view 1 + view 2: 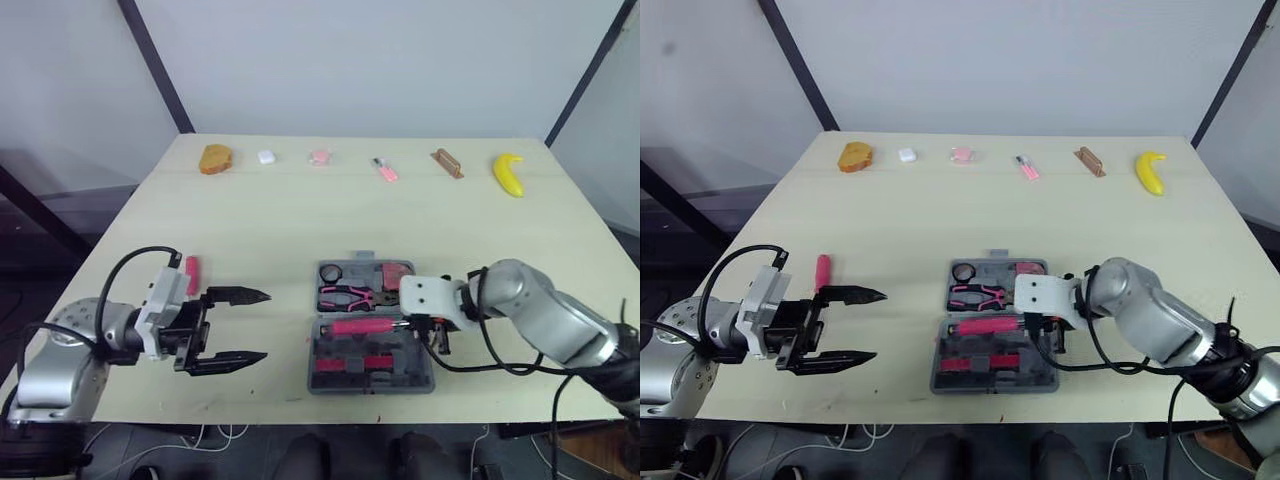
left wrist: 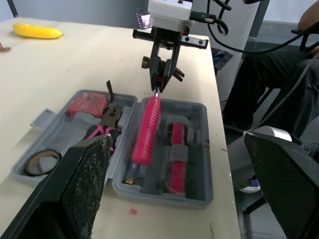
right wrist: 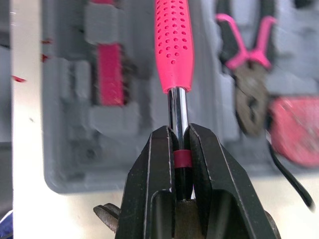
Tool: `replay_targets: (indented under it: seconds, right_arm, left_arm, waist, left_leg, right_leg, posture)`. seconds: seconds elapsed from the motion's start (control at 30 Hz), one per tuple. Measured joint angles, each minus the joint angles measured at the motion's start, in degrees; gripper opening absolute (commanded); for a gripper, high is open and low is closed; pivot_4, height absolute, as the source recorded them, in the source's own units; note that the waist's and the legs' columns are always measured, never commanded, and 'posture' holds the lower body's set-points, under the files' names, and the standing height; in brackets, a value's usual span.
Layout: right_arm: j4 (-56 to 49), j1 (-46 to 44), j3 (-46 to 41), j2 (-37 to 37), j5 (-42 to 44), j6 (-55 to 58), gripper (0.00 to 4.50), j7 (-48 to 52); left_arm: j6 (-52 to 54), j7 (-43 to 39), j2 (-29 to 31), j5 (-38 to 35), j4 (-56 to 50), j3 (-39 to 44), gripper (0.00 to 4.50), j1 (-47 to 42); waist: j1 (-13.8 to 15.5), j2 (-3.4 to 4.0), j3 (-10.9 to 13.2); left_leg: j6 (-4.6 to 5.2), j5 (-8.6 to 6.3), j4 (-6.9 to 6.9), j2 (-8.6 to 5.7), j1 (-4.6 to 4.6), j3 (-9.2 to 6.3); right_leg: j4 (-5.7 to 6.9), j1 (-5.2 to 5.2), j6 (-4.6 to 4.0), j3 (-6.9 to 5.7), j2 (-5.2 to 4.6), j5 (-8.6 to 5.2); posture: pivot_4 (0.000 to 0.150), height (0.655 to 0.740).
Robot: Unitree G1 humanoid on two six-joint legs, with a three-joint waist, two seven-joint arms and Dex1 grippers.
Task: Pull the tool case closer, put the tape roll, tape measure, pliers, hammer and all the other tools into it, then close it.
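Lower centre, the right claw (image 3: 180, 137) is clamped on the shaft of the pink-handled steel hammer (image 2: 146, 130) over the open grey plastic tool case (image 2: 197, 164). Released off its recess, it may block the lid. Lower left, the left claw (image 1: 262, 325) gapes, empty.

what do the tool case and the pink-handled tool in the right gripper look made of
The tool case: grey moulded plastic, matte, with formed recesses. The pink-handled tool: grip looks like dimpled rubber or soft plastic; its shaft is shiny metal, probably chromed steel, pinched in the right gripper.
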Motion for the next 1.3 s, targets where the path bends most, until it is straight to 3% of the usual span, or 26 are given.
replay_targets:
  seconds: [0.6, 1.2, 1.23, 1.3]
  right_arm:
    - [0.7, -2.6, 6.8, 5.7, -5.1, 8.3, 0.06, -1.5]
    - [3.7, -2.5, 8.9, 9.5, -6.2, 7.0, 0.06, -3.6]
    - [3.8, -2.5, 8.9, 9.6, -6.2, 6.8, 1.01, -3.7]
    - [3.9, -2.5, 8.9, 9.6, -6.3, 6.5, 1.52, -4.0]
  left_arm:
    - [-0.3, 0.0, 0.4, 1.2, -0.1, 0.0, 4.5, 0.6]
    - [-0.4, -0.2, 1.5, 2.0, 0.0, 0.0, 4.5, 0.5]
    - [-0.4, -0.2, 1.5, 2.0, 0.0, 0.0, 4.5, 0.5]
    - [-0.4, -0.2, 1.5, 2.0, 0.0, 0.0, 4.5, 0.5]
  waist:
    - [-0.1, 0.0, 0.0]
    - [-0.9, 0.0, 0.0]
    - [-1.0, -0.01, 0.0]
    - [-1.2, -0.01, 0.0]
  left_leg:
    - [0.0, 0.0, 0.0, -0.01, 0.0, -0.01]
    - [0.0, 0.0, 0.0, 0.0, 0.0, -0.04]
    - [0.0, 0.0, 0.0, 0.0, 0.0, -0.04]
    - [0.0, 0.0, 0.0, 0.0, 0.0, -0.04]
  right_leg:
    - [0.03, -0.02, 0.0, -0.04, -0.02, 0.0]
    - [0.05, -0.03, -0.01, -0.05, 0.0, 0.0]
    - [0.05, -0.03, -0.01, -0.05, 0.0, 0.0]
    - [0.05, -0.03, 0.0, -0.05, 0.0, 0.0]
  posture:
    - [0.15, 0.74]
    - [0.15, 0.74]
    - [0.15, 0.74]
    - [0.15, 0.74]
